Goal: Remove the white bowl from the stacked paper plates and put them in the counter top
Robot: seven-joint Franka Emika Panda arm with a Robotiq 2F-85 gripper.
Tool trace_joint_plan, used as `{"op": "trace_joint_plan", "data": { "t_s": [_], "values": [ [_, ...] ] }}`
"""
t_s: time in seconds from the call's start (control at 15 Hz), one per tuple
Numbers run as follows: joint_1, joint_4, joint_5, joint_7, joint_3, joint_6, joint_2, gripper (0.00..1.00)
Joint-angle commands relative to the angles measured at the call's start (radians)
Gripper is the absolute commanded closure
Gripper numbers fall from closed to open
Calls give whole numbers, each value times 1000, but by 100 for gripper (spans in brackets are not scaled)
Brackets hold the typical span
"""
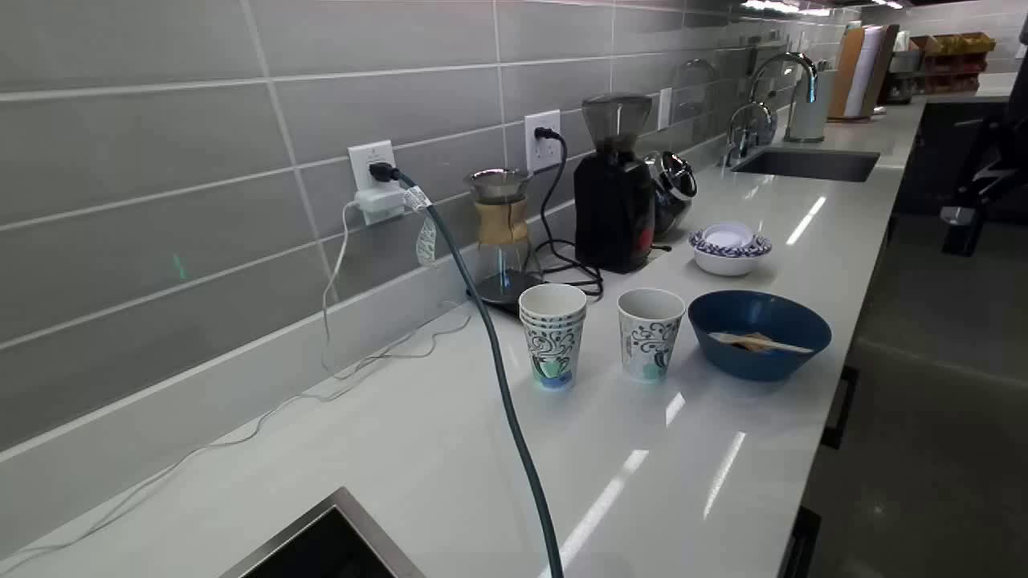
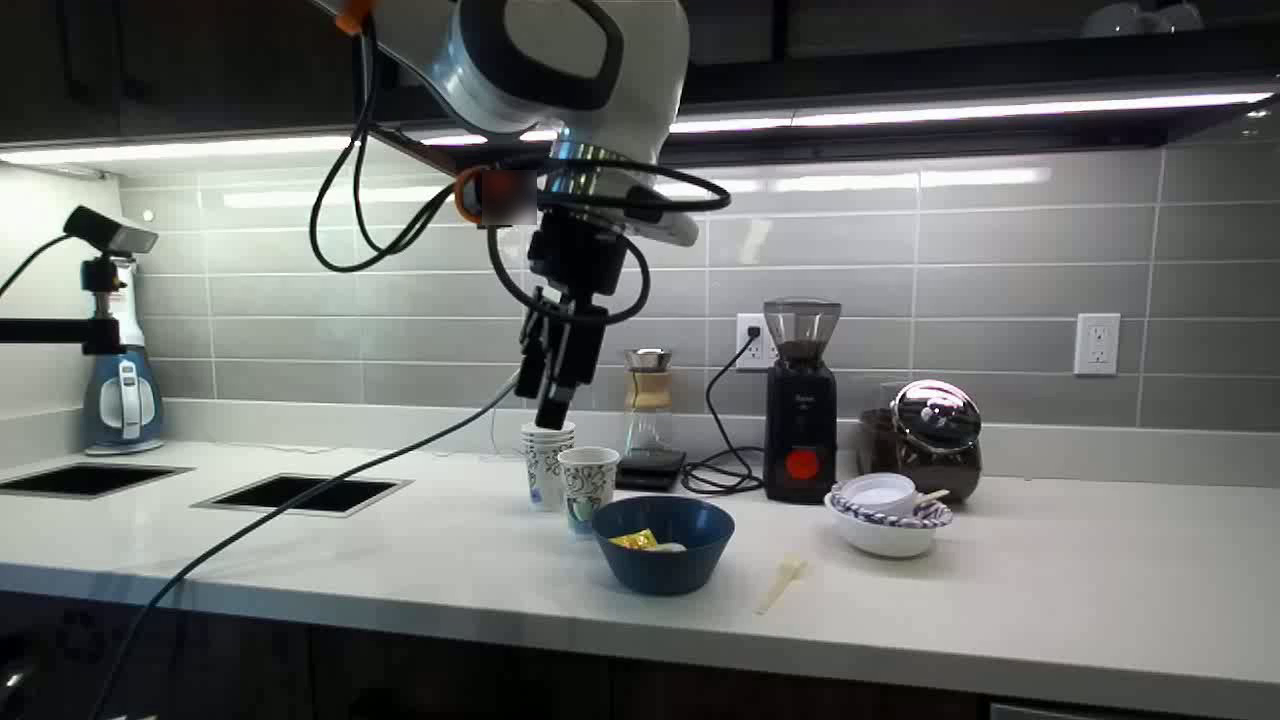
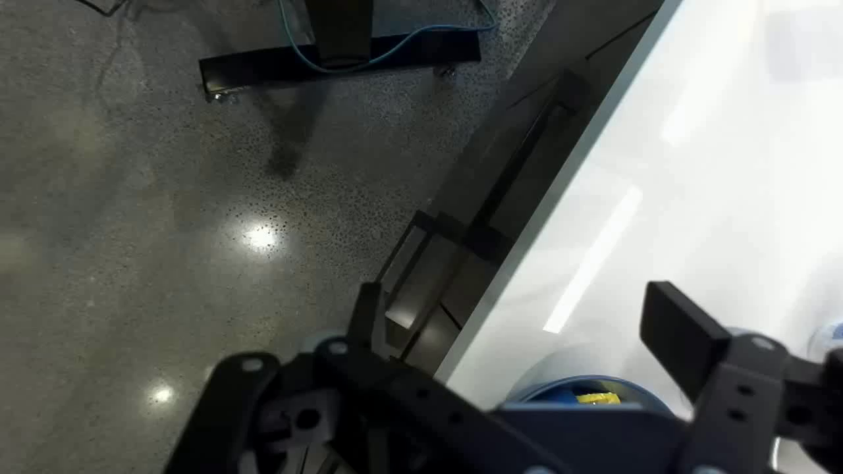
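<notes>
Yellow packaging (image 2: 634, 540) lies in the dark blue bowl (image 2: 663, 573); the white bowl (image 2: 878, 494) tops the stacked paper plates (image 2: 900, 519) over a larger bowl (image 2: 888, 542) on the desk (image 2: 1090, 580). The jaws stand wide apart.

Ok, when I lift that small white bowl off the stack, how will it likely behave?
Probably light: the small white bowl looks shallow. It might slide or tip if pushed, being perched on the patterned paper plates above a larger white bowl.
</notes>
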Motion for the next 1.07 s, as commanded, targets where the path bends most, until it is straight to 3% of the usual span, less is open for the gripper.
{"op": "trace_joint_plan", "data": {
  "t_s": [0.0,0.53,1.0],
  "values": [
    [-1,2,0,0,0,-2,0,0],
    [-1,2,0,0,0,-2,0,0],
    [-4,163,-59,-154,-14,180,204,0]
  ]
}}
